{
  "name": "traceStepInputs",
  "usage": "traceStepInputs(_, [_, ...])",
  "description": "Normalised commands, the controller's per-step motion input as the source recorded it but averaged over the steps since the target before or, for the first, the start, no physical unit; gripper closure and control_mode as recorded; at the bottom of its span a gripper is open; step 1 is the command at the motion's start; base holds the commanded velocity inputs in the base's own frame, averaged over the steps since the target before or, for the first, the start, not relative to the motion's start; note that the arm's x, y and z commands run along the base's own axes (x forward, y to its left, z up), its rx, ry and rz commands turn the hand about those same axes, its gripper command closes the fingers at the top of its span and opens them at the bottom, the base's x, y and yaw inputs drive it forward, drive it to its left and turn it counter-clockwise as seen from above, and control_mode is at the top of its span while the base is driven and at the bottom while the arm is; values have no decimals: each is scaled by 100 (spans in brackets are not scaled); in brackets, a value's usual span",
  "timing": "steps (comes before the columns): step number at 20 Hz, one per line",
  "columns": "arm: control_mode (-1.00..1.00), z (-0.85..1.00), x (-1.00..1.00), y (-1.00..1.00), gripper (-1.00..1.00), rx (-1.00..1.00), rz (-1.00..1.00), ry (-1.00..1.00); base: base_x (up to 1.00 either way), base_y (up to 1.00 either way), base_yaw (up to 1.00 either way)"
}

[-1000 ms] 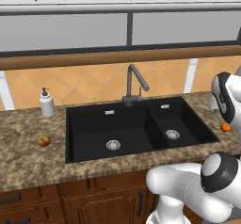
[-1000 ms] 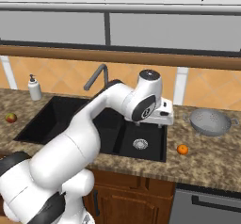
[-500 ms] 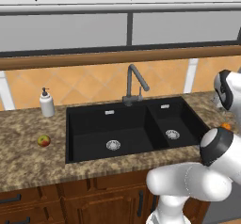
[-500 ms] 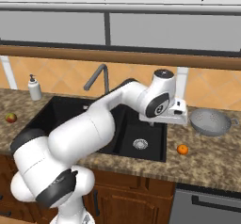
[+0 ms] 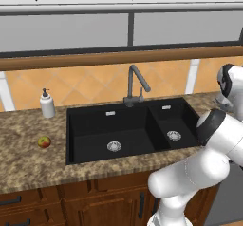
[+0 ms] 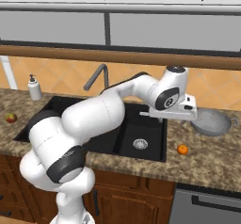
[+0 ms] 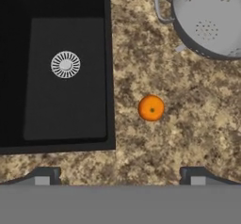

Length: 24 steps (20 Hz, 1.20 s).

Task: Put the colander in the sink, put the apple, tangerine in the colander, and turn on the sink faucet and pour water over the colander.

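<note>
The grey colander (image 6: 212, 122) stands on the counter right of the black sink (image 6: 151, 132); in the hand view the colander (image 7: 212, 20) lies at the top right, partly cut off. The orange tangerine (image 6: 182, 149) rests on the counter between sink and colander, and the tangerine (image 7: 151, 108) is below and a little ahead of my open gripper (image 7: 120, 176). That gripper (image 6: 173, 117) hovers over the sink's right rim, holding nothing. The apple (image 5: 44, 142) sits far left on the counter. The faucet (image 5: 135, 85) stands behind the sink (image 5: 95, 125), with no water running.
A white soap pump bottle (image 5: 46, 104) stands at the back left of the speckled stone counter (image 7: 155, 143). The smaller bowl's silver drain (image 7: 65, 64) shows left of the tangerine. A tiled wall and a wooden sill run behind the faucet.
My arm has swung to the right, from above the sink's smaller bowl toward the counter with the tangerine and colander. The jaws have stayed open. The fruits and colander have not moved.
</note>
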Motion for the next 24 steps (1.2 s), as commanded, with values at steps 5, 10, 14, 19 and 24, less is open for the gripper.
traceStepInputs(5, [-100,-9,9,-6,-100,0,0,1,0,0,0])
traceStepInputs(10, [-100,-23,34,-18,-100,1,0,0,0,0,0])
traceStepInputs(14, [-100,-27,20,-15,-100,0,0,0,0,0,0])
traceStepInputs(19, [-100,0,23,-11,-100,1,1,1,0,0,0])
traceStepInputs(24, [-100,0,8,-20,-100,0,2,0,0,0,0])
